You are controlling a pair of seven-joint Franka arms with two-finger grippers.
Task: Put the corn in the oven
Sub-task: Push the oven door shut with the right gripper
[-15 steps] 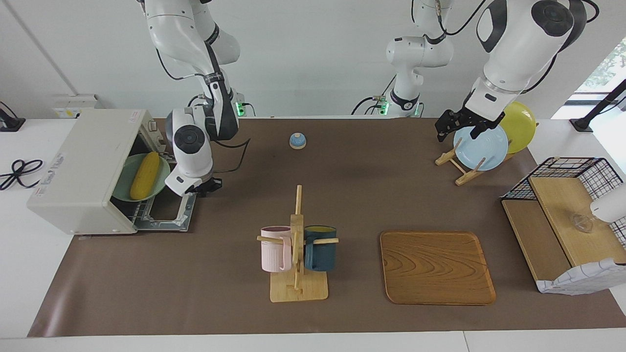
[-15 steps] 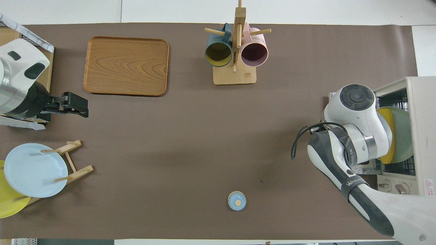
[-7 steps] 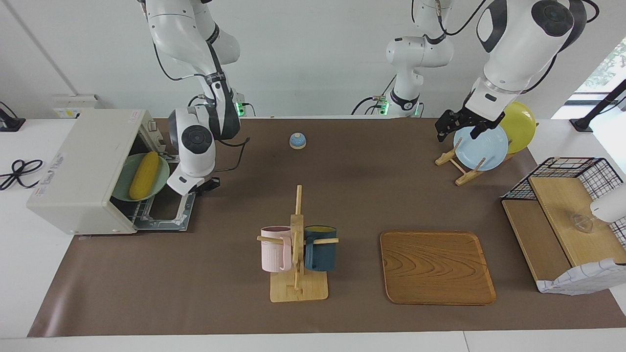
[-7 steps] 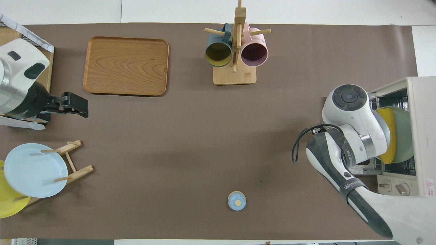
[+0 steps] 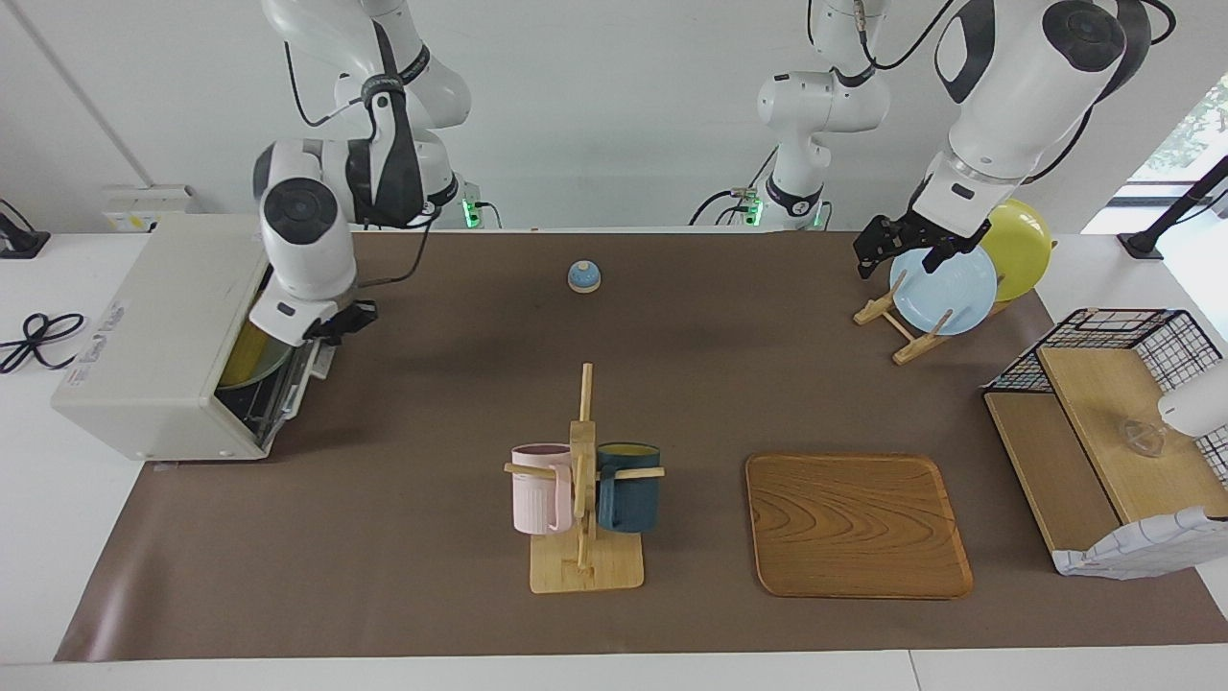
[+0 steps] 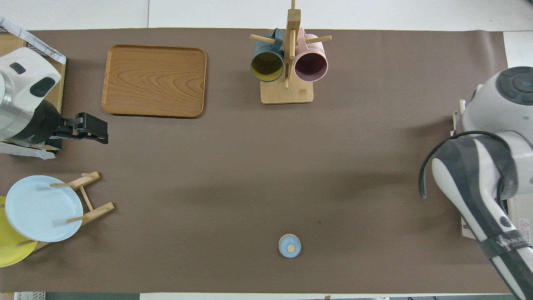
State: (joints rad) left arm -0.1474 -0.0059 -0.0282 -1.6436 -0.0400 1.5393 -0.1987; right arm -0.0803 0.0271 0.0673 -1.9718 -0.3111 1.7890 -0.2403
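facing view: the boxy off-white toaster oven (image 5: pixel 153 336) has its door nearly up, the right gripper (image 5: pixel 336 321) at the door's top edge, jaws unreadable. a sliver of bright yellow corn cob (image 5: pixel 245 353) shows inside. overhead view: the left gripper (image 6: pixel 89 131) waits near the rounded wooden tray (image 6: pixel 155 81), jaws unreadable.

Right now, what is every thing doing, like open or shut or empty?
oven: door nearly shut, still ajar
corn: inside oven, mostly hidden
right end effector: at the oven door
left end effector: waiting over plate rack
tray: empty
mugs: hanging on stand
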